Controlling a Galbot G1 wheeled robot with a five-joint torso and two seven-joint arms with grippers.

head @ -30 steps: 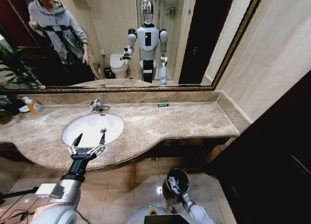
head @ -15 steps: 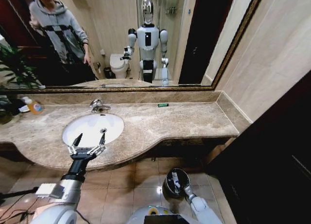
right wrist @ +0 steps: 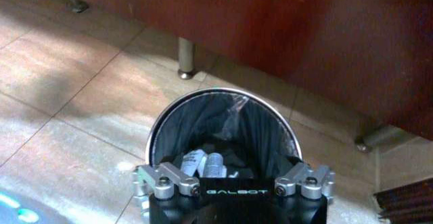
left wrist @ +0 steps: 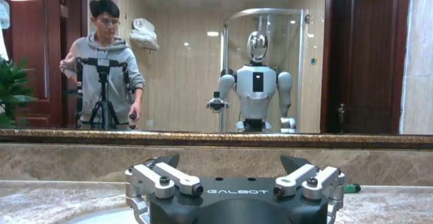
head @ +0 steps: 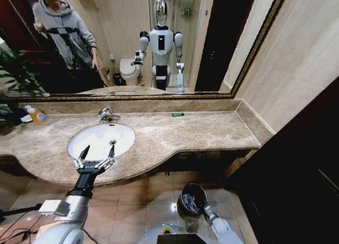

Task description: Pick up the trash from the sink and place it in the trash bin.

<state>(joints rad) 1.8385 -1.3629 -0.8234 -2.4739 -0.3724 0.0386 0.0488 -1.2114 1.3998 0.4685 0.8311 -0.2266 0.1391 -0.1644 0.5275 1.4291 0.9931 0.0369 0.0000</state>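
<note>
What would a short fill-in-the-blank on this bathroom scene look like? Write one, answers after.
1. The left gripper hangs open over the near rim of the white oval ____.
2. The right gripper hangs over the small round black trash bin, which stands on the tiled ____.
3. Inside the bin lie small white ____.
4. The short dark green stick lies on the beige-brown marble counter near the ____.

Answers: sink; floor; tubes; mirror

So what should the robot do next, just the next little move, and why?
Probably lift the right claw away from the trash bin. It hangs at the bin's mouth, and small white tubes already lie inside. The left claw waits open at the front rim of the sink, whose basin looks bare, while a green stick lies on the counter by the mirror.
</note>
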